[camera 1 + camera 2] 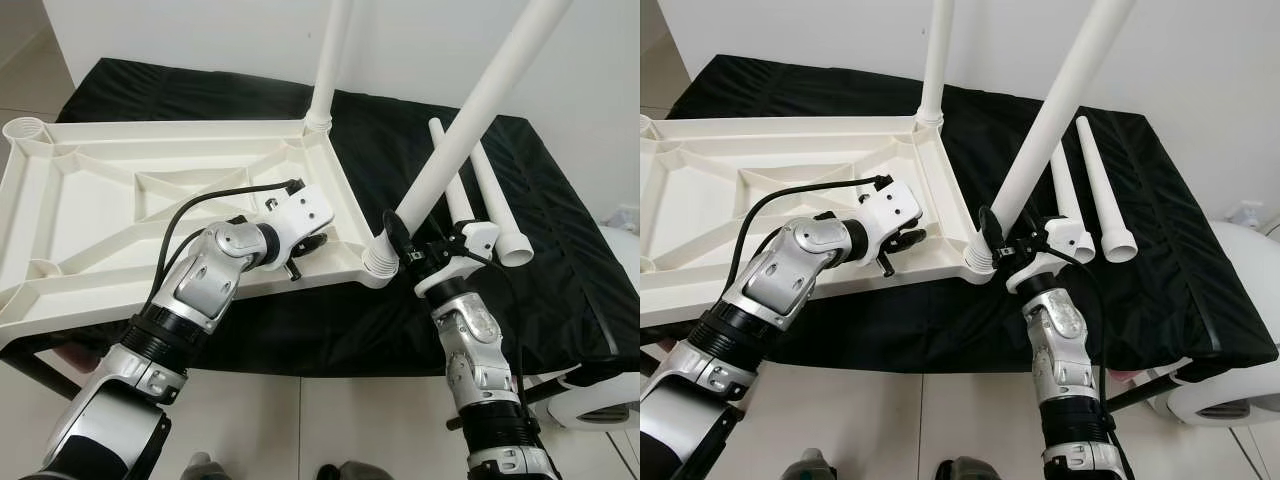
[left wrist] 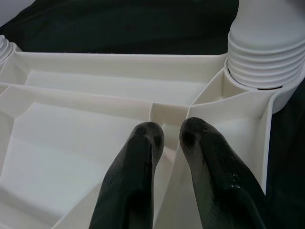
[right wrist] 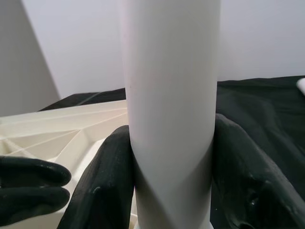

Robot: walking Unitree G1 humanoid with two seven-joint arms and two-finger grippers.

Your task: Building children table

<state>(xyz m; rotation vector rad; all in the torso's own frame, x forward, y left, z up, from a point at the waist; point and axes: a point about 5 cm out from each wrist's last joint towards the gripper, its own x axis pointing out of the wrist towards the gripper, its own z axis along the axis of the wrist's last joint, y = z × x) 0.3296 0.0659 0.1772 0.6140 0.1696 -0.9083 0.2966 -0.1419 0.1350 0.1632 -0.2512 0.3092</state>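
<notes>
Tabletop (image 1: 150, 200): you have the white plastic top lying upside down, ribs upward, on the black-covered surface (image 1: 540, 220); black cloth shows in front of its near edge; it sits on the left part of the cloth.
Sockets: your tabletop carries round ribbed sockets at its corners; the far right one holds an upright leg (image 1: 330, 60); the near right one (image 1: 378, 262) holds the tilted leg; the far left socket (image 1: 28, 130) stands open with nothing in it.
Tilted leg (image 1: 480, 110): you see its lower end seated in the near right socket; the shaft leans up and away to the right.
Right hand (image 1: 400, 243): your right hand is clenched round the tilted leg just above the socket; in the right wrist view a black finger (image 3: 107, 186) presses each side of the white shaft.
Left hand (image 2: 167, 138): your left hand rests on the tabletop's underside just left of the near right socket; its two fingers (image 2: 138, 176) lie close together with a thin gap, tips on a rib, grasping nothing.
Spare legs (image 1: 495, 200): you have two more white legs lying side by side on the cloth, just right of the right hand, wide ends toward you.
Surroundings: a white wall (image 1: 200, 40) behind; pale tiled floor (image 1: 330, 420) below.
</notes>
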